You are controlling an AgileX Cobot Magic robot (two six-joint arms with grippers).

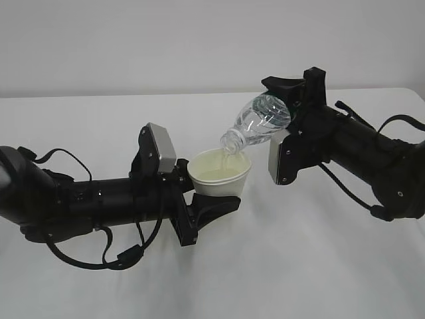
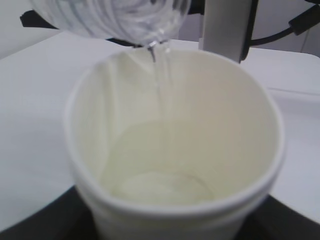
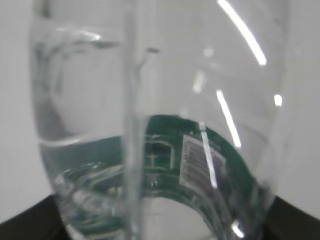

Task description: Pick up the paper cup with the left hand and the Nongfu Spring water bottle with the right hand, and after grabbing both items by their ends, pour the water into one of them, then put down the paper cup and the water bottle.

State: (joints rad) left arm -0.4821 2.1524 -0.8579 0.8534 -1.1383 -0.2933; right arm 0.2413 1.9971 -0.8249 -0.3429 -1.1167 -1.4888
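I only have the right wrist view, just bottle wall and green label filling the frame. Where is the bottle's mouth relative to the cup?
Observer: The water bottle is tilted neck-down, its mouth just above the paper cup, over the rim's far-right side.
Operator: Is water actually going in?
Observer: Yes. The left wrist view shows a thin stream falling inside the cup, with water pooled at the bottom.
Operator: Is the cup off the table?
Observer: It is. The left gripper holds it by its lower part above the table, roughly upright.
Operator: And my grip?
Observer: The right gripper clamps the bottle's base end.
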